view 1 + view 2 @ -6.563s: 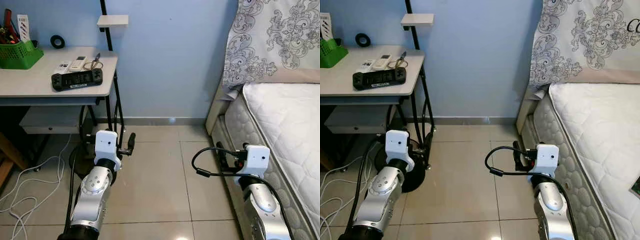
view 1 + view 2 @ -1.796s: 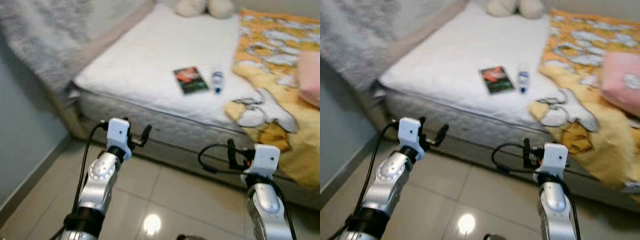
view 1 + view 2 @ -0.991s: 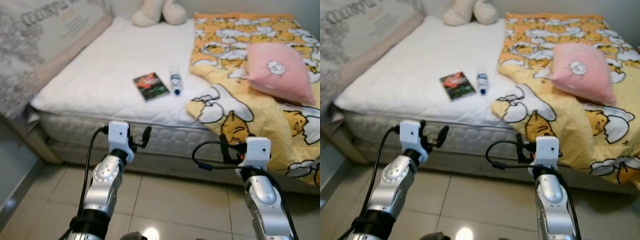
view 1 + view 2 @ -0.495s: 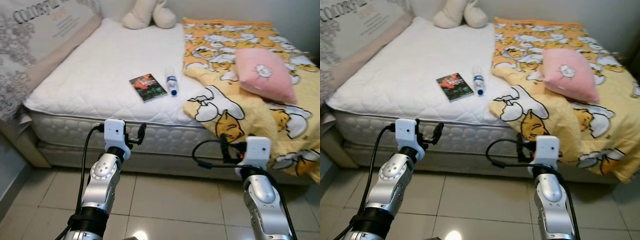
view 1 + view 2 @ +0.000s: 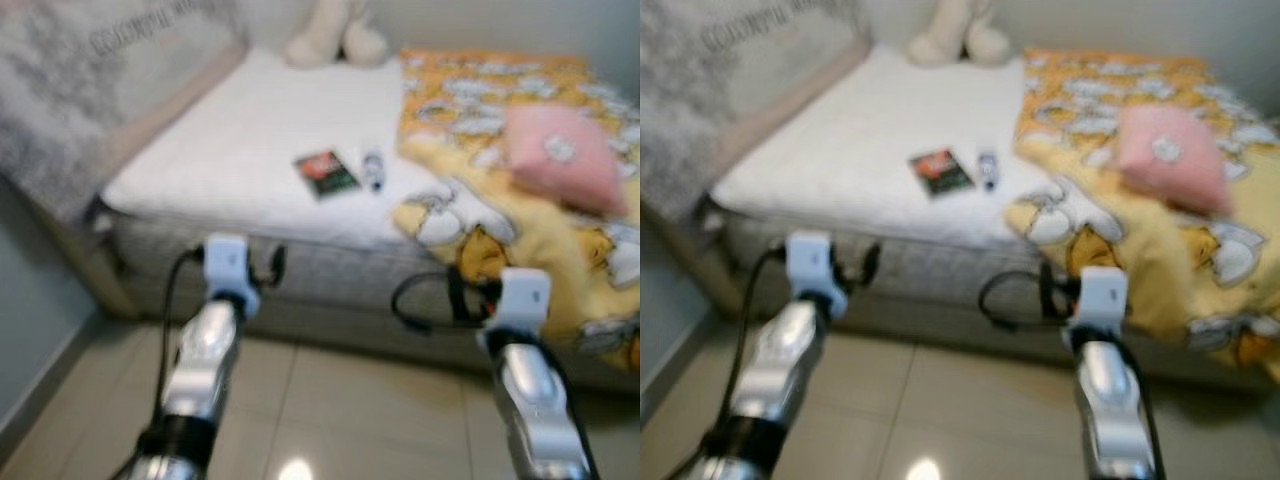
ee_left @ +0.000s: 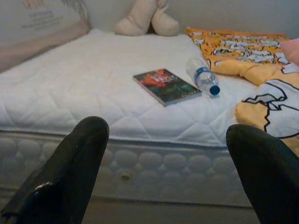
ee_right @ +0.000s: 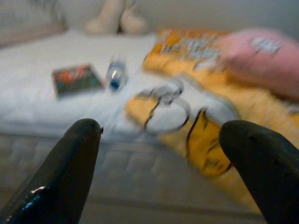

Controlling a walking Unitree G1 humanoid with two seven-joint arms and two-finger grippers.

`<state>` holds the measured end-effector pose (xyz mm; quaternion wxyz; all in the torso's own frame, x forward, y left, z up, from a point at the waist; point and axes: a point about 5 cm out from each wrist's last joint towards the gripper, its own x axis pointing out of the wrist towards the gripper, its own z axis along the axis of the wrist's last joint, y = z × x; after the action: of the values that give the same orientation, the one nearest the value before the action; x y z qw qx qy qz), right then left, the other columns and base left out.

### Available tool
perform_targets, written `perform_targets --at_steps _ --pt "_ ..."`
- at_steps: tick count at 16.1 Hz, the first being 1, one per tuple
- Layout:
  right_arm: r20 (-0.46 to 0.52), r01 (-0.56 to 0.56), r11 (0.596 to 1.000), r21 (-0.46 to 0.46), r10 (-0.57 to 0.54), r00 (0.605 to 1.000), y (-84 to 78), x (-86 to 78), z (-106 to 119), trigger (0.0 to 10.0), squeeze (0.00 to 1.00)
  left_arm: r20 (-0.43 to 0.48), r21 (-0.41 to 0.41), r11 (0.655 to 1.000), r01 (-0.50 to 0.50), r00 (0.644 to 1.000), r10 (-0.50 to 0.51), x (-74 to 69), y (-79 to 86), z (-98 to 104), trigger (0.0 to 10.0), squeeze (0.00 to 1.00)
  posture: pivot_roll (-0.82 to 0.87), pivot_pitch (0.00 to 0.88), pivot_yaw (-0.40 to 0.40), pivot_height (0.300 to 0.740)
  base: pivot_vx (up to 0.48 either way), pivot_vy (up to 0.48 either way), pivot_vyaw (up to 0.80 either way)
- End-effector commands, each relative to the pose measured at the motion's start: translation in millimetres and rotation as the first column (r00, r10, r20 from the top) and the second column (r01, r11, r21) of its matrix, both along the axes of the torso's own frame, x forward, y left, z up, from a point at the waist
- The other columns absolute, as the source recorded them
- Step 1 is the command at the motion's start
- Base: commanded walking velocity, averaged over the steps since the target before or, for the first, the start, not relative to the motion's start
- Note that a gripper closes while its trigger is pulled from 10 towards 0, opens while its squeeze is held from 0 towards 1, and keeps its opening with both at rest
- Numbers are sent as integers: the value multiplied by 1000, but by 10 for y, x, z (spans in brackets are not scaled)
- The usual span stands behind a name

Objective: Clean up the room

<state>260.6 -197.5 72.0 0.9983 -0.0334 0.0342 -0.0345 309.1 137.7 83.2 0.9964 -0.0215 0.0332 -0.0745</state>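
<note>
- Bedroom, pale tiled floor (image 5: 330, 400) in the foreground, low bed (image 5: 250, 160) with a white quilted mattress across the middle; head views smeared with motion blur.
- On the mattress, near its front edge: a dark-covered book (image 6: 166, 86) with a red-toned picture, lying flat, slightly askew.
- Just right of the book, close but seemingly not touching: a clear water bottle (image 6: 202, 76) on its side, blue cap toward the near edge, blue label band.
- Further right: rumpled yellow cartoon-print blanket (image 5: 500, 200) spilling over the bed's edge, pink pillow (image 5: 555, 155) on top; cream plush toy (image 5: 335, 38) at the far end against the wall.
- Left end effector (image 6: 163, 163): fingers spread wide apart, empty, held low before the mattress side, aimed at the book and bottle.
- Right end effector (image 7: 173, 158): likewise parted and empty, facing bottle and blanket.
- Likely risks: bottle, round and on its side, prone to rolling off the edge if nudged; thin flat book hard to pinch on soft quilting, apt to slide away rather than lift; blurred view could spoil the aim of a reach; drooping blanket could snag a finger.
</note>
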Motion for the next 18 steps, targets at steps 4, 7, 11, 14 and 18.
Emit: perform_targets --at_steps 4,7,11,14,18 --pt "15 -30 999 10 30 999 50 12 26 10000 0 18 -1 1000 -26 999 26 36 76 72 10000 0 -59 0 48 740 480 0 0" --pt "32 -2 998 60 0 999 51 -74 20 10000 0 30 18 1000 -16 999 15 -11 119 69 10000 0 -59 0 47 740 480 0 0" --pt "-56 -57 998 20 58 997 115 -527 -168 10000 0 -26 82 992 99 995 -97 -553 387 -159 10000 0 -66 0 39 740 462 0 0" --pt "-30 -35 999 25 35 999 108 -439 -141 10000 0 35 60 992 113 993 -115 -371 113 -39 10000 0 -68 0 34 740 469 0 0" --pt "-4 -19 1000 21 20 1000 76 -308 -87 10000 0 71 47 993 113 991 -116 -277 67 88 10000 0 -70 0 43 740 480 0 0"
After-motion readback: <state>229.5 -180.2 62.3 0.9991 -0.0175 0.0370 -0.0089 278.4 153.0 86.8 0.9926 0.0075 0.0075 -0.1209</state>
